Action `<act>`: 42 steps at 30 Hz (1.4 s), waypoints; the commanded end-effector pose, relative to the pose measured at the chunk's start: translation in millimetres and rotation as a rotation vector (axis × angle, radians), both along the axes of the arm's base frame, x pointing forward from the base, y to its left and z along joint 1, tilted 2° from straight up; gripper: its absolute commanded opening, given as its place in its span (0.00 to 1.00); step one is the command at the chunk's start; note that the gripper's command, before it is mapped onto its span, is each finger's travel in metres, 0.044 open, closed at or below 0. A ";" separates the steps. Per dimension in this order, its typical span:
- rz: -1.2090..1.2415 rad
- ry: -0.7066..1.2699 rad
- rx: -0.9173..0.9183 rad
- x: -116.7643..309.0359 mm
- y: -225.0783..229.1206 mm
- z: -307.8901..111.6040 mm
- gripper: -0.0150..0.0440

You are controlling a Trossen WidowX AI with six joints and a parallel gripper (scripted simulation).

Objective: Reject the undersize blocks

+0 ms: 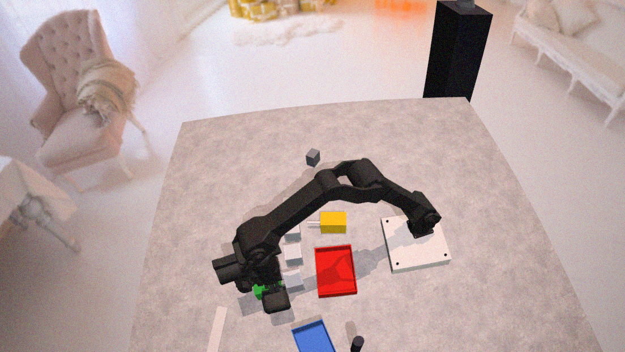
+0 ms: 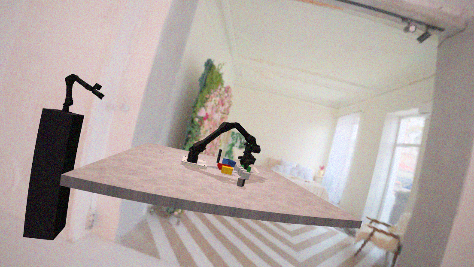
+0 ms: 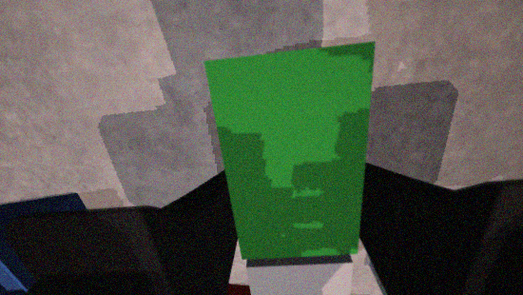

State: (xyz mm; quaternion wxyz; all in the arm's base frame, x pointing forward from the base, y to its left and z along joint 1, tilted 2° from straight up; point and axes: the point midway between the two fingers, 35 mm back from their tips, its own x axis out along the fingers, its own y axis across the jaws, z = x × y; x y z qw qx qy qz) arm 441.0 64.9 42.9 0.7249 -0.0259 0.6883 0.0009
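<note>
The counter (image 1: 393, 144) (image 2: 165, 185) (image 3: 57, 57) carries the black six-joint arm (image 1: 302, 209) (image 2: 212, 134), its jaws about half open, closed on the green GO gauge (image 1: 259, 291) (image 2: 249, 169) (image 3: 295, 105). The red reject tray (image 1: 335, 257) (image 2: 219, 166) (image 3: 240, 288) holds no block. Near it sits a yellow gauge (image 1: 333, 222) (image 2: 227, 170). Three steel blocks (image 1: 292, 254) (image 2: 243, 172) (image 3: 300, 281) stand in a row; the green gauge is at the end one, its pin's depth hidden.
</note>
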 end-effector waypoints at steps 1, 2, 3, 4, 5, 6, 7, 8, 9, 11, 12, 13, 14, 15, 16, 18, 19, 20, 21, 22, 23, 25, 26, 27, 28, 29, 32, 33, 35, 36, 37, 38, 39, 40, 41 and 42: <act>-0.005 -0.012 0.001 -0.6 0.0 4.2 0.25; -0.005 -0.012 0.001 -1.2 0.0 4.1 0.25; -0.005 -0.012 0.001 -1.7 0.0 4.0 0.25; -0.005 -0.012 0.001 -2.2 0.0 3.9 0.25; -0.005 -0.012 0.001 -2.7 0.0 3.9 0.25; -0.005 -0.012 0.001 -2.9 0.0 3.8 0.25; -0.005 -0.012 0.001 -3.0 0.0 3.8 0.25; -0.005 -0.012 0.001 -3.0 0.0 3.8 0.25; -0.005 -0.012 0.001 -3.0 0.0 3.8 0.25; -0.005 -0.012 0.001 -3.3 0.0 3.8 0.25; -0.005 -0.012 0.001 -3.6 0.0 3.8 0.25; -0.005 -0.012 0.001 -4.1 -0.1 3.8 0.25; -0.005 -0.012 0.001 -4.5 -0.1 3.7 0.25; -0.005 -0.012 0.001 -5.1 -0.1 3.7 0.25; -0.005 -0.012 0.001 -5.6 -0.1 3.6 0.25; -0.005 -0.011 0.001 -6.7 -0.2 3.5 0.25; -0.005 -0.011 0.001 -6.9 -0.2 3.5 0.25; -0.005 -0.011 0.001 -7.0 -0.2 3.4 0.25; -0.005 -0.011 0.001 -7.2 -0.2 3.4 0.25; -0.005 -0.011 0.001 -7.5 -0.2 3.4 0.25; -0.005 -0.011 0.001 -7.9 -0.2 3.4 0.25; -0.005 -0.011 0.001 -8.2 -0.3 3.4 0.25; -0.005 -0.011 0.001 -8.0 -0.3 3.4 0.25; -0.003 -0.009 0.001 -7.3 -0.2 1.6 0.25; 0.000 -0.007 0.001 -6.5 -0.1 -0.3 0.25; 0.000 -0.007 0.001 -6.5 -0.1 -0.3 0.25; 0.000 -0.007 0.001 -6.2 -0.1 -0.2 0.25; -0.001 -0.007 0.001 -5.9 -0.1 0.0 0.25; -0.001 -0.008 0.001 -5.0 -0.1 0.4 0.25; -0.001 -0.008 0.001 -4.3 -0.1 0.7 0.25; -0.002 -0.009 0.001 -3.7 -0.1 1.0 0.25; -0.002 -0.009 0.001 -3.1 -0.1 1.3 0.25; -0.002 -0.009 0.001 -2.5 -0.1 1.7 0.25; -0.003 -0.010 0.001 -1.8 -0.1 2.0 0.25; -0.003 -0.010 0.001 -1.2 -0.1 2.3 0.25; -0.003 -0.010 0.001 -0.6 -0.1 2.6 0.25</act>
